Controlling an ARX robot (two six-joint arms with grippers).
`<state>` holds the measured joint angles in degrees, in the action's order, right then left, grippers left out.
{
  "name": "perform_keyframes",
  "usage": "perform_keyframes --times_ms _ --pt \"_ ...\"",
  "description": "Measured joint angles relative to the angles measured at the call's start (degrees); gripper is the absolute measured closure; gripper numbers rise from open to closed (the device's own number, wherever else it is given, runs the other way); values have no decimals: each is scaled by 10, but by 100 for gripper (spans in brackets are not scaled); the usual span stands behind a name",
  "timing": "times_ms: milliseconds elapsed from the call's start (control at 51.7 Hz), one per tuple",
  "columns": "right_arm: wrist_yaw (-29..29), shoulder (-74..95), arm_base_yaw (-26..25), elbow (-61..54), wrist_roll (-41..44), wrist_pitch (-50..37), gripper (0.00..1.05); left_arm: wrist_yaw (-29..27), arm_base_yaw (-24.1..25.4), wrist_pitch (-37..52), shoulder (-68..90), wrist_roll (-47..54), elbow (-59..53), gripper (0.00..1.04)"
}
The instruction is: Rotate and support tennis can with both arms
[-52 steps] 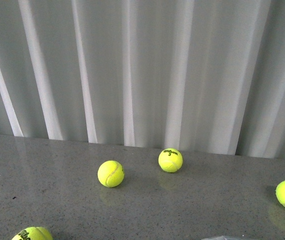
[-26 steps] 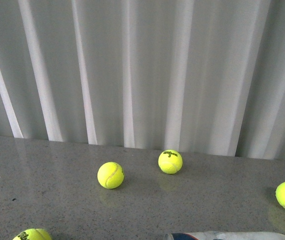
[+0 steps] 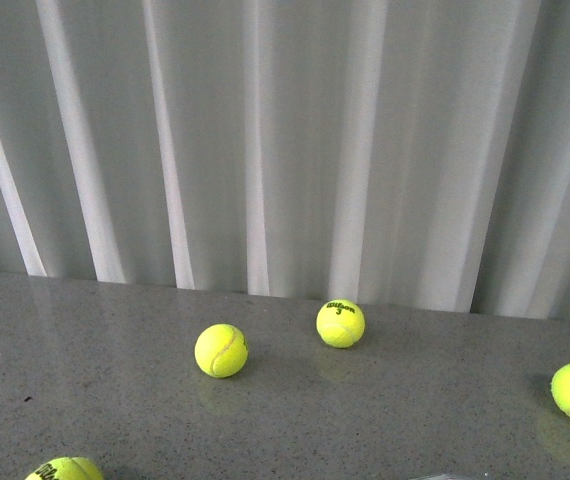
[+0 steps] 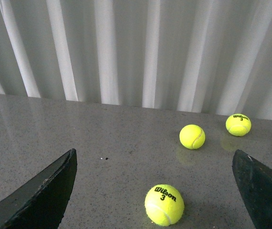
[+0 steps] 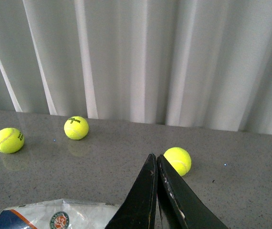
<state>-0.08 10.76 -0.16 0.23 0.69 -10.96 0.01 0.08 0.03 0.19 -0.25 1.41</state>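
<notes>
Tennis can is dropping out of front view since 0.5 s ago | lying just beside right gripper, its jaws pressing together, empty | left gripper gaping wide, empty

Only part of the can is seen, near and right of centre: a white label with navy, an orange stripe and a round emblem. The right pincer, just beside it, is closed; the left pincer is spread wide.
</notes>
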Motion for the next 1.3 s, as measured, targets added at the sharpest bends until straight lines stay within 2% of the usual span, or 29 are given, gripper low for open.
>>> perform_keyframes --times_ms 58,97,135,329,425,580,773,831,908,966,1063,1198,1295 --pt "0 -13 0 0 0 14 101 0 0 0 0 0 0 7" --pt "-1 -61 0 0 0 78 101 0 0 0 0 0 0 7" --pt "0 -89 0 0 0 105 101 0 0 0 0 0 0 7" --pt "0 -105 0 0 0 109 99 0 0 0 -1 0 0 7" --pt "-1 -105 0 0 0 109 80 0 0 0 -1 0 0 7" --pt "0 -105 0 0 0 109 41 0 0 0 -1 0 0 7" --pt "0 -105 0 0 0 109 8 -4 -1 -2 1 -2 1 7" --pt "-1 -105 0 0 -1 109 5 -75 -29 -82 38 -34 29 7" --pt "0 -105 0 0 -1 109 7 -186 -100 -219 137 -111 97 7" --pt "-2 -106 0 0 -1 109 7 -208 -136 -231 182 -140 119 7" --pt "-1 -105 0 0 -1 110 7 -177 -148 -165 252 -152 154 7" --pt "-1 -106 0 0 -1 110 7 -61 -102 -15 437 -156 224 7" --pt "-1 -106 0 0 -1 110 7 -5 -85 27 587 -148 289 7"
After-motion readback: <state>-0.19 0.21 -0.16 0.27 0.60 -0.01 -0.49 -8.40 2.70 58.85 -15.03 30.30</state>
